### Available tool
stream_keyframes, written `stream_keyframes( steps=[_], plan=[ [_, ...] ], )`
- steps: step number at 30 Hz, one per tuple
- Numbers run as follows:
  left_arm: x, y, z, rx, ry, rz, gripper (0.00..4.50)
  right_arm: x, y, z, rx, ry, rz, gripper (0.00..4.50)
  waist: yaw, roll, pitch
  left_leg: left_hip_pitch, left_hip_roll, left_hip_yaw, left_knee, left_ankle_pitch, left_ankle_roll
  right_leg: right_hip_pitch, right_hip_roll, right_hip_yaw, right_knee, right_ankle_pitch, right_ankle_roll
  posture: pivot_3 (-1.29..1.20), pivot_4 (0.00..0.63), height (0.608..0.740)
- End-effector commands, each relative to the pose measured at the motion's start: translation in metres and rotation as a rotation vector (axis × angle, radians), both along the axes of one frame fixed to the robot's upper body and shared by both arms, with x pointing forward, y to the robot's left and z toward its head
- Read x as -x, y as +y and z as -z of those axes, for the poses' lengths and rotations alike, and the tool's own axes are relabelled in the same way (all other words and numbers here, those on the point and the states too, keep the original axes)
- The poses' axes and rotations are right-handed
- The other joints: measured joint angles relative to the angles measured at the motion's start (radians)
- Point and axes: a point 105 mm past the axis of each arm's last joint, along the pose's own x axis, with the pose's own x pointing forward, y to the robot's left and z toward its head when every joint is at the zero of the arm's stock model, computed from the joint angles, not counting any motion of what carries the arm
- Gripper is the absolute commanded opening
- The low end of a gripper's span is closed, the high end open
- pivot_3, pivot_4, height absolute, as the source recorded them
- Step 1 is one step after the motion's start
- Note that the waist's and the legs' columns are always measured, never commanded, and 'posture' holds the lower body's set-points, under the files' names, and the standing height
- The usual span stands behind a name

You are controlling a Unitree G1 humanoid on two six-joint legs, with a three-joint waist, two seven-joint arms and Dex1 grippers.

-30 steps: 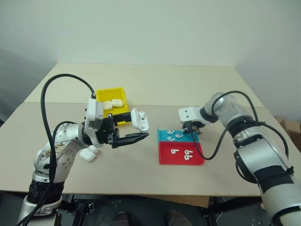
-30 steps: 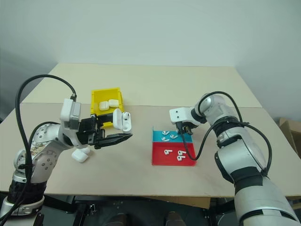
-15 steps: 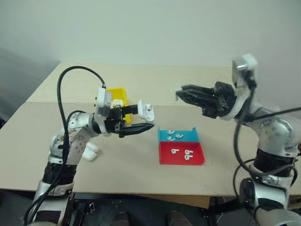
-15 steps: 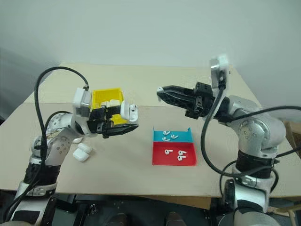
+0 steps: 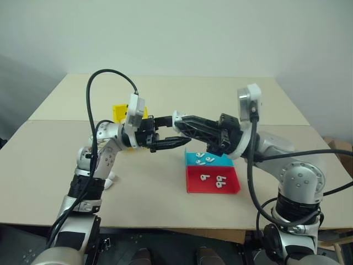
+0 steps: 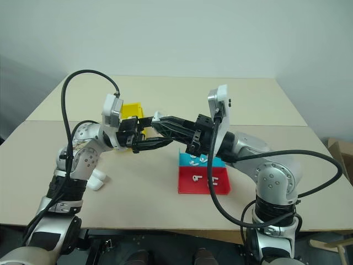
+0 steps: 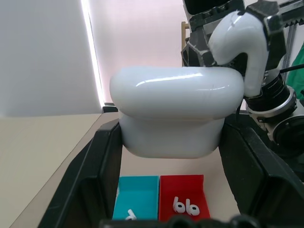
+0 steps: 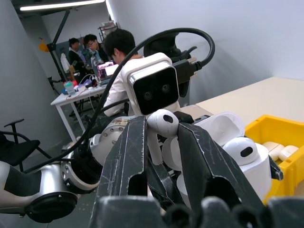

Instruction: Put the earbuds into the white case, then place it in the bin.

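Earbud (image 8: 162,122) pinched in the right gripper (image 8: 159,142) hovers at the open case (image 7: 173,116) clamped in the left gripper (image 7: 173,190) (one bud already seated), so slight misalignment could drop it.

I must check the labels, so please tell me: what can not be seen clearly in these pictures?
- Bin: mostly hidden behind the left arm in the eye views.
- Case inside: left wrist view shows only its shell; in the right wrist view the right gripper's fingers cover the sockets.
- Earbuds in the trays: too small to tell left from right.
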Motion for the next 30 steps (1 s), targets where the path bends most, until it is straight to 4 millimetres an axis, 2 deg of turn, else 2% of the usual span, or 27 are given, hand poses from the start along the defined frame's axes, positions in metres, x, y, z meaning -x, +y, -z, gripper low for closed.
stream_keyframes(
  steps=[1, 12, 30],
  plan=[
    [0.006, 0.003, -0.013, 0.014, -0.060, 0.021, 2.77, -0.001, -0.006, 0.000, 0.000, -0.035, 0.028, 1.18, 0.000, 0.000, 0.000, 0.000, 0.000, 0.000, 0.000, 0.000, 0.000, 0.000, 0.000, 0.000, 0.000, 0.000, 0.000, 0.00, 0.150, 0.740],
    [0.008, 0.002, -0.010, 0.011, -0.062, 0.022, 2.77, -0.002, -0.012, -0.009, -0.035, -0.066, 0.040, 1.18, -0.001, 0.000, 0.000, 0.000, 0.000, 0.000, 0.000, 0.000, 0.000, 0.000, 0.000, 0.000, 0.000, 0.000, 0.000, 0.00, 0.150, 0.740],
    [0.006, 0.002, -0.015, 0.034, -0.062, 0.005, 2.77, -0.002, -0.007, 0.009, 0.049, -0.089, 0.047, 1.18, 0.001, 0.000, 0.000, 0.000, 0.000, 0.000, 0.000, 0.000, 0.000, 0.000, 0.000, 0.000, -0.001, 0.000, 0.000, 0.00, 0.150, 0.740]
  ],
)
